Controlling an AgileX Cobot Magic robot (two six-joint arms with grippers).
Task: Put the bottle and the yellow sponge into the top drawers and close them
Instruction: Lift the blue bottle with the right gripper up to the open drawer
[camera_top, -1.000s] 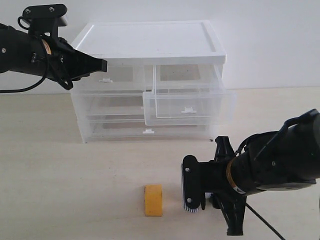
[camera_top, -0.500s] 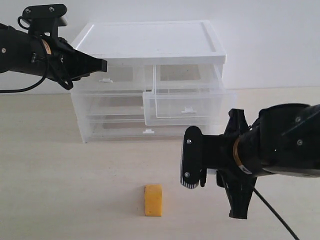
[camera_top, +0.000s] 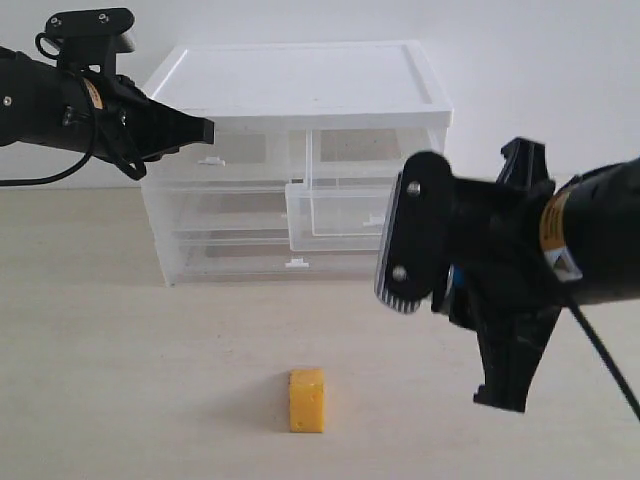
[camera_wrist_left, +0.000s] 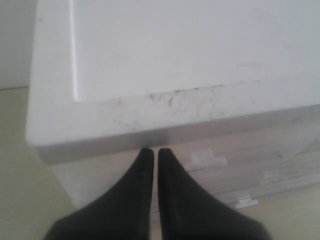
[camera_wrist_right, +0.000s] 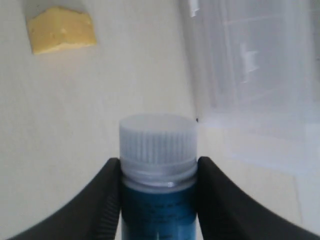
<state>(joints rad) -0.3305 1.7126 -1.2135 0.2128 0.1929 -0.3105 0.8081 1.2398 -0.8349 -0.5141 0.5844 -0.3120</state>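
My right gripper (camera_top: 420, 285) hangs above the table, shut on the teal-blue bottle with its white ribbed cap (camera_top: 403, 298), just in front of the pulled-out right top drawer (camera_top: 340, 215). The right wrist view shows the bottle (camera_wrist_right: 157, 170) clamped between both fingers (camera_wrist_right: 102, 200). The yellow sponge (camera_top: 307, 400) lies on the table below and to the left, also in the right wrist view (camera_wrist_right: 61, 29). The left top drawer (camera_top: 235, 155) is closed. My left gripper (camera_top: 207, 130) is shut and empty, just above that drawer's white handle (camera_wrist_left: 207, 159).
The white-topped chest (camera_top: 300, 85) stands at the back of the table, with two full-width drawers, both closed, below the top ones. The open drawer sticks out over the table in front of the chest. Light wood table surface (camera_top: 120, 380) spreads around the sponge.
My right gripper has risen from the table beside the sponge, carrying the bottle up and right to the height of the open drawer. The left arm and the sponge have not moved.
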